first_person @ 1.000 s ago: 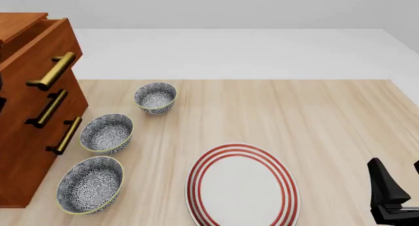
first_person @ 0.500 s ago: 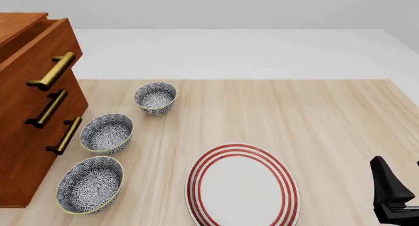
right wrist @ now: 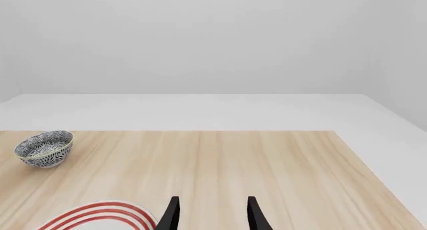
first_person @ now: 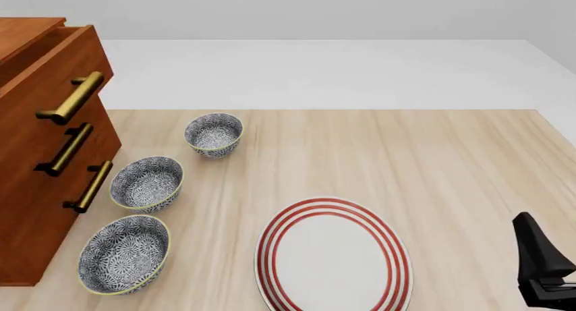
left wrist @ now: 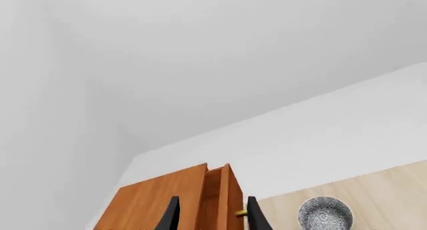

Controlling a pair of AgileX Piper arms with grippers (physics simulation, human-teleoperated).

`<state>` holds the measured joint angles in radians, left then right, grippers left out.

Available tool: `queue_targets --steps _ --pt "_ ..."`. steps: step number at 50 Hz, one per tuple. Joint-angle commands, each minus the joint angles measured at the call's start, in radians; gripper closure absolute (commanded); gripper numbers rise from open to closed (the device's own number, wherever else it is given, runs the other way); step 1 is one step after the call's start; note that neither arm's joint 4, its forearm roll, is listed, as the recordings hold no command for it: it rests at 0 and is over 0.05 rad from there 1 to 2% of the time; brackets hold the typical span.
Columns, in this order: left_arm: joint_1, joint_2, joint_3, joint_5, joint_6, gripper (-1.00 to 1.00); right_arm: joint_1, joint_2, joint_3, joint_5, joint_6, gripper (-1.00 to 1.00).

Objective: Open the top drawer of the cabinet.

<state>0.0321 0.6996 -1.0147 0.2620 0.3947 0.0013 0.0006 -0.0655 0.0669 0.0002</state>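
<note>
While top drawer (first_person: 54,75) sits slightly ajar at upper left of frame in cabinet (first_person: 36,210), left claw (left wrist: 210,215) parted, empty; right claw (right wrist: 212,215) likewise. Risk: overshoot tips cabinet toward bowls (first_person: 146,183).

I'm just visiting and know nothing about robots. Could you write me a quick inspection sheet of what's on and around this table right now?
Surface: light wooden table, bare at its right side.
Job's things: cabinet at the table's left; its top drawer stands pulled out past the two lower ones, brass handle free.
Clutter: three patterned bowls in a row beside the cabinet; red-ringed plate near the front edge.
Claws: left claw open, fingertips apart, the cabinet only at the bottom of its camera's view, holding nothing. Right claw open, over the table beside the plate, holding nothing.
Cables: nothing seen.
Surroundings: plain white floor and pale walls.
</note>
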Motion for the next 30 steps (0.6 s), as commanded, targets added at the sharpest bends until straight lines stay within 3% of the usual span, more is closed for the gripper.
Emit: queue_targets --steps 1,4,8,9,11,15,30 --pt "-0.004 0.040 -0.074 0.080 -0.079 -1.00 0.000 0.000 -0.004 0.005 0.000 -1.00" --pt "0.080 0.079 -0.120 0.093 -0.175 -1.00 0.000 0.000 -0.005 0.005 0.000 -1.00" --pt "0.072 0.060 -0.123 0.103 -0.163 -1.00 0.000 0.000 -0.006 0.006 0.000 -1.00" --pt "0.101 0.070 -0.156 0.119 -0.219 -1.00 0.000 0.000 -0.006 0.006 0.000 -1.00" --pt "0.092 0.064 -0.158 0.126 -0.199 -1.00 0.000 0.000 -0.005 0.006 0.000 -1.00" --pt "0.116 0.101 -0.191 0.174 -0.271 -1.00 0.000 0.000 -0.005 0.005 0.000 -1.00" --pt "0.092 0.120 -0.195 0.249 -0.301 -1.00 0.000 0.000 -0.006 0.006 0.000 -1.00"
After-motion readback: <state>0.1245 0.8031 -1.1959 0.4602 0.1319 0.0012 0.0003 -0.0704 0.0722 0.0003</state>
